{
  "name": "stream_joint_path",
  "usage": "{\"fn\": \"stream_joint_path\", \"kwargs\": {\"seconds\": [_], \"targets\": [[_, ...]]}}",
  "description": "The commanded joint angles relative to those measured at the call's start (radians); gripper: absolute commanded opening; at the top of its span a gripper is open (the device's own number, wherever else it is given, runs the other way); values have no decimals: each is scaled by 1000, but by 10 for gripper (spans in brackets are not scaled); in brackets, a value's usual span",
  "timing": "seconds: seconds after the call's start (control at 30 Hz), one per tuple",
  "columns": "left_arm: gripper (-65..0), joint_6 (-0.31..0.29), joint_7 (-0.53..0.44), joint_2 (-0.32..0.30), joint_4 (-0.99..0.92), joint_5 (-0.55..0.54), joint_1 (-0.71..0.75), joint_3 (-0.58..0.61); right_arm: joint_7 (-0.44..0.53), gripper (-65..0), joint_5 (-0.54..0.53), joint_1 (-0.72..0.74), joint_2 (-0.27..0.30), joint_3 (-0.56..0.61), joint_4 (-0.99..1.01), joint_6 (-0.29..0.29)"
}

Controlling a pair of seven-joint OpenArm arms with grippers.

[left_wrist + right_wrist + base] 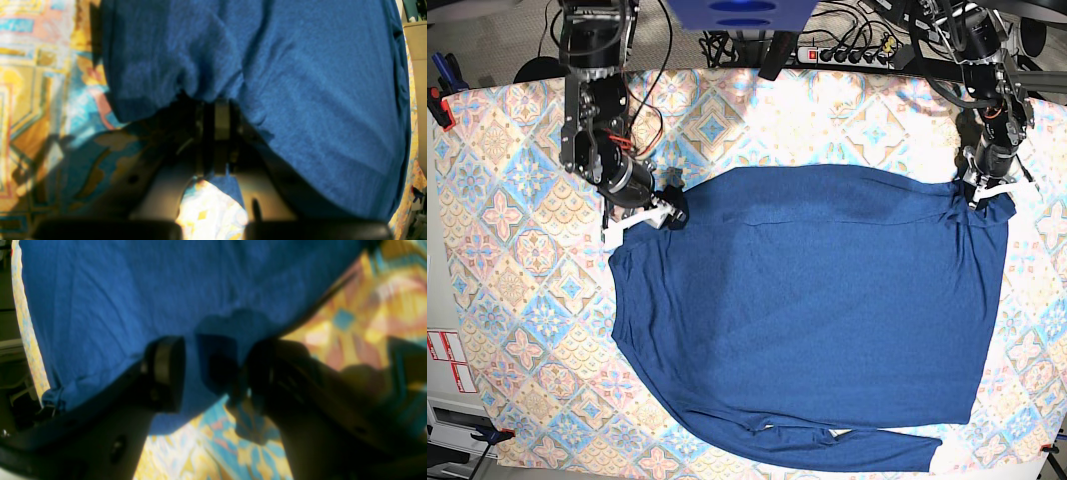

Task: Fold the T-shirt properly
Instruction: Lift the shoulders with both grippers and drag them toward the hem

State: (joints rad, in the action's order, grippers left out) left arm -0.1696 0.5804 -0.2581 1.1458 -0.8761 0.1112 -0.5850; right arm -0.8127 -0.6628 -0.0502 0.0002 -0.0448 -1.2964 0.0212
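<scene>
The dark navy T-shirt (817, 310) lies spread flat on the patterned tablecloth (517, 260), one long sleeve folded along its lower edge. My left gripper (979, 190) is at the shirt's far right corner. In the left wrist view its fingers (222, 123) are pressed together, and the bunched T-shirt (300, 83) runs in between them. My right gripper (659, 210) is at the far left corner. Its jaws stand apart in the right wrist view, where a flap of the T-shirt (100, 306) hangs between the fingers (165, 373) of the right gripper (213, 373).
A power strip with cables (847, 48) lies past the table's far edge. Black clamps (437, 100) hold the cloth at the left edge, and white labels (447, 360) sit at the lower left. Both arms reach in from the far side.
</scene>
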Motion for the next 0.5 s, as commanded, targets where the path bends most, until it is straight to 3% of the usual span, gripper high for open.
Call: {"fn": "stream_joint_path", "kwargs": {"seconds": [0.0,0.07,0.2,0.3,0.47], "targets": [[-650,-11,-12,-17,20,-10,-9,-5,-23,-369,15,5,-13,-2,8,-17],[-650,-11,-12,-17,20,-10,-9,-5,-23,-433,13,5,-21,-7,10,-17],[-650,-11,-12,-17,20,-10,-9,-5,-23,-633,13,13,-21,-7,2,-17],[-650,-11,-12,-20,40,-10,-9,-3,-23,-643,13,19,-19,-14,-4,-17],[-650,-11,31,-17,136,-8,25,0,-32,-645,13,-7,-16,-148,-70,-17]]}}
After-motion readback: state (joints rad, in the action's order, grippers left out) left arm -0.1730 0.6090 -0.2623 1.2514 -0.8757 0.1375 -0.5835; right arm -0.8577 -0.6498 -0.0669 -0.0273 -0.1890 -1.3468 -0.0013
